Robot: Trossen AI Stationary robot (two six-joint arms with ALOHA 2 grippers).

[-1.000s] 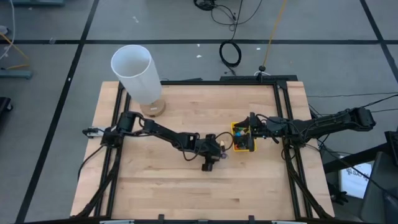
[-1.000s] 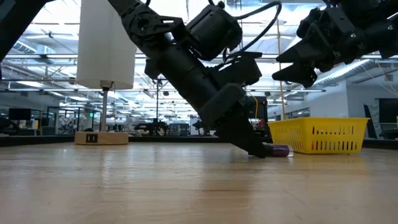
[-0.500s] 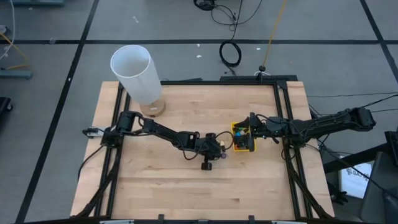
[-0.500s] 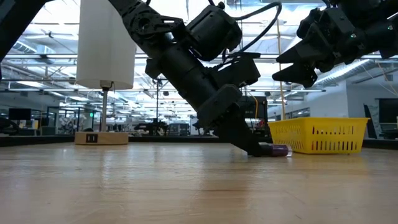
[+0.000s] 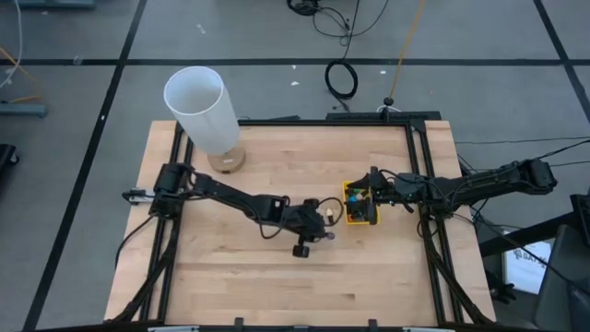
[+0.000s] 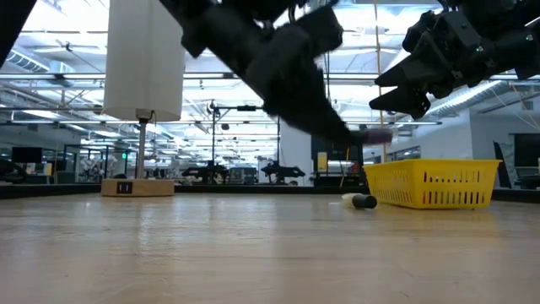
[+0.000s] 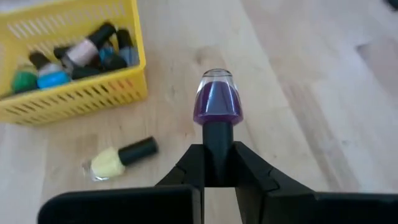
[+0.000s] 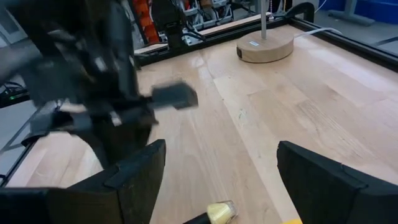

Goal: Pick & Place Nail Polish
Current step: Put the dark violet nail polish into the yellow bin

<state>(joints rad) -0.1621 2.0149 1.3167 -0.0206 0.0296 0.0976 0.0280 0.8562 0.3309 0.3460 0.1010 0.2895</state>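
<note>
Since the earlier frame, the left gripper (image 7: 219,163) has been raised off the tabletop, and the purple nail polish bottle (image 7: 218,101) that lay on the wood is now lifted with it.

Held item: the purple bottle is clamped by its dark cap between the closed fingers, glass body projecting forward, so that it can be carried over the bin wall and released clear of it.

Bin: the yellow bin (image 5: 361,204) is seen at about 3 o'clock of the left gripper in the high view, just beside it. Several bottles are already lying inside (image 7: 68,59).

Remaining on table: one yellow nail polish bottle (image 7: 119,157) is left lying on its side on the wood, just outside the bin's near wall.

Right gripper (image 6: 422,76): held above the bin with fingers spread wide and nothing between them; judged to crowd the drop path.

Also present: a white cylinder (image 5: 201,109) on a round wooden base at 10 o'clock of the table (image 5: 277,286), well apart.
</note>
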